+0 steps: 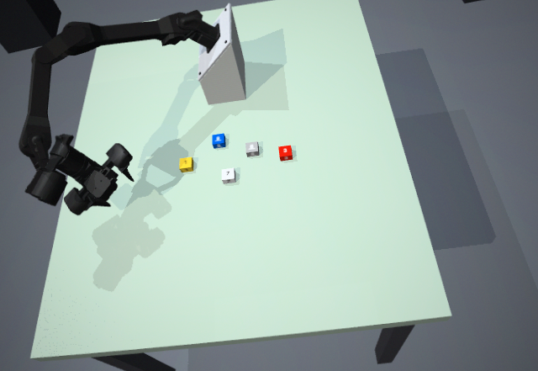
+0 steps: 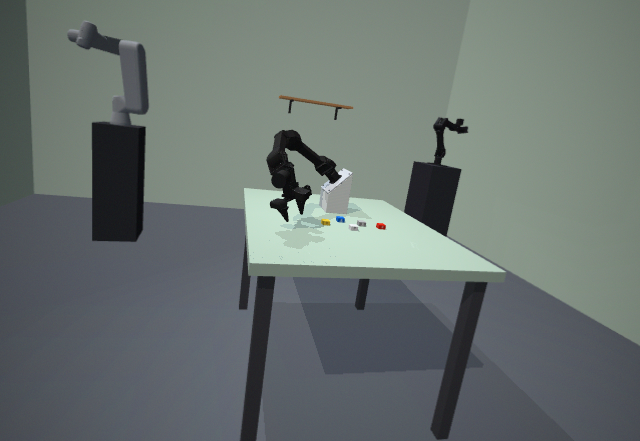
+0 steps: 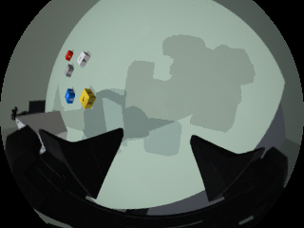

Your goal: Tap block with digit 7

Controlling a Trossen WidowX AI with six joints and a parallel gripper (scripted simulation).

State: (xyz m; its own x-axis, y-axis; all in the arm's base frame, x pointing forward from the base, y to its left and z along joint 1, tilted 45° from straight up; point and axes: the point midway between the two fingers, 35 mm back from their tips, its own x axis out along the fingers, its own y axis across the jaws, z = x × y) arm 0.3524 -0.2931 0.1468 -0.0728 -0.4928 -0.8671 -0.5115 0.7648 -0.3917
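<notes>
White block [image 1: 228, 174], printed "7" on its top face, near the middle of the pale green tabletop [image 1: 303, 249], apart from its neighbours. Around it: yellow block [image 1: 186, 164] to the left; blue block [image 1: 218, 140], grey block [image 1: 251, 148] and red block [image 1: 285, 152] in a row behind. Their digits are too small to read. The claw [image 1: 117, 191] hangs above the tabletop's left edge, well apart from all blocks, its two dark fingers spread wide with nothing between them. The arm's white base [image 1: 224, 62] stands behind the blocks.
</notes>
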